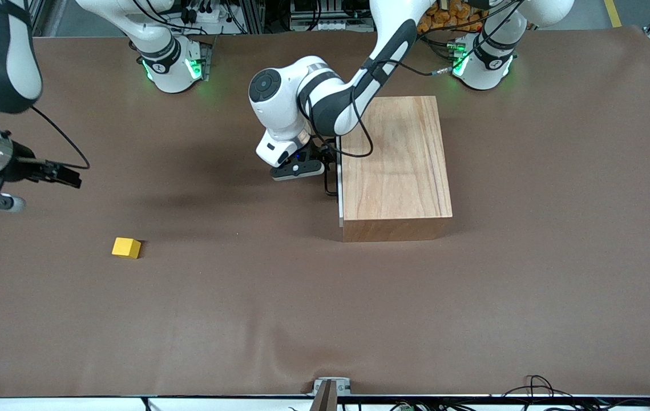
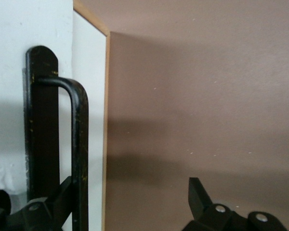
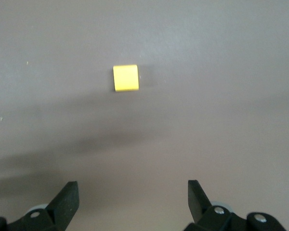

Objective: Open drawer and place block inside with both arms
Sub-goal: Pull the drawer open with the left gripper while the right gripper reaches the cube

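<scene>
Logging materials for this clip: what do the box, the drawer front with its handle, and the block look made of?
Wooden box: light wood, matte, visible grain. Drawer front: smooth white, probably painted, with a bare wood edge. Handle: black bent rod, likely metal, its coating scuffed. Block: uniform matte yellow, plastic or painted wood; cannot tell. Left gripper open at the handle; right gripper open over the block.

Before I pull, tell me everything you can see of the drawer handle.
The handle is a black wire loop with rounded corners, fixed on a black backing strip against the drawer's white front. Its paint looks slightly scuffed. The drawer looks shut, its front flush with the wooden box. The left gripper is open at the handle, one finger right beside the bar, the other out over the table; contact cannot be told.
</scene>
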### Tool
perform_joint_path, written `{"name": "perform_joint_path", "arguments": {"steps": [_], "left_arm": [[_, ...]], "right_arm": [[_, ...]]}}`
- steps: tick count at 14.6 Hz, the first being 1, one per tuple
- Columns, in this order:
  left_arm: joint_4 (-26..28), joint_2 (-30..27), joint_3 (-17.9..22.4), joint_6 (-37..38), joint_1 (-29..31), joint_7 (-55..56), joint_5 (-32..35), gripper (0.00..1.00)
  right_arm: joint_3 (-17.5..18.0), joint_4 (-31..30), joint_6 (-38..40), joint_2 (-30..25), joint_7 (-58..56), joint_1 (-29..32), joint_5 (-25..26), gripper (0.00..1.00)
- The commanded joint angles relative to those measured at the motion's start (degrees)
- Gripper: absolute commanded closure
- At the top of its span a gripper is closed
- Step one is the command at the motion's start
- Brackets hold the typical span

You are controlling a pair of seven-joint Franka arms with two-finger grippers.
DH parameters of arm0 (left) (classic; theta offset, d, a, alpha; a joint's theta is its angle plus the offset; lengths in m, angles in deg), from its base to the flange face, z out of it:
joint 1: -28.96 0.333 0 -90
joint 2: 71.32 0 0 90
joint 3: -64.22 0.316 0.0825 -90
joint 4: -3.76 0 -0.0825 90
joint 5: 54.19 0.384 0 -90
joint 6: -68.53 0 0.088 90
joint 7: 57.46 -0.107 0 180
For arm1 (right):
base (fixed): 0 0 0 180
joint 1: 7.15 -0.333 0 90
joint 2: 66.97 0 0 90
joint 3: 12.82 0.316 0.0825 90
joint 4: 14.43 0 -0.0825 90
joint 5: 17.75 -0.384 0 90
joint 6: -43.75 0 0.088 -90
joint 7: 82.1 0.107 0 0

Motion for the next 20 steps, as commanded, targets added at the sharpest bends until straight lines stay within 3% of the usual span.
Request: {"name": "perform_joint_path", "arguments": {"steps": [1, 8, 13, 20], "left_arm": [[-1.16, 0.74, 0.03, -3.53, -0.50, -0.50, 0.87, 0.00], [-1.16, 2.24, -0.85, -9.42, -2.34, 0.29, 0.87, 0.00], [-1.25, 2.06, -0.94, -10.74, -2.53, 0.20, 0.78, 0.00], [-1.42, 2.06, -1.73, -16.10, -2.70, 2.58, 0.78, 0.00]], "right_arm": [[0.08, 0.84, -4.79, 3.98, -0.02, -1.75, -0.52, 0.00], [0.08, 0.84, -7.61, 11.72, 0.07, -0.88, -0.61, 0.00], [-0.01, 1.37, -22.36, 21.56, -0.19, -1.58, 0.09, 0.00], [0.08, 1.11, -30.46, 28.68, -0.02, -0.71, -0.17, 0.00]]}}
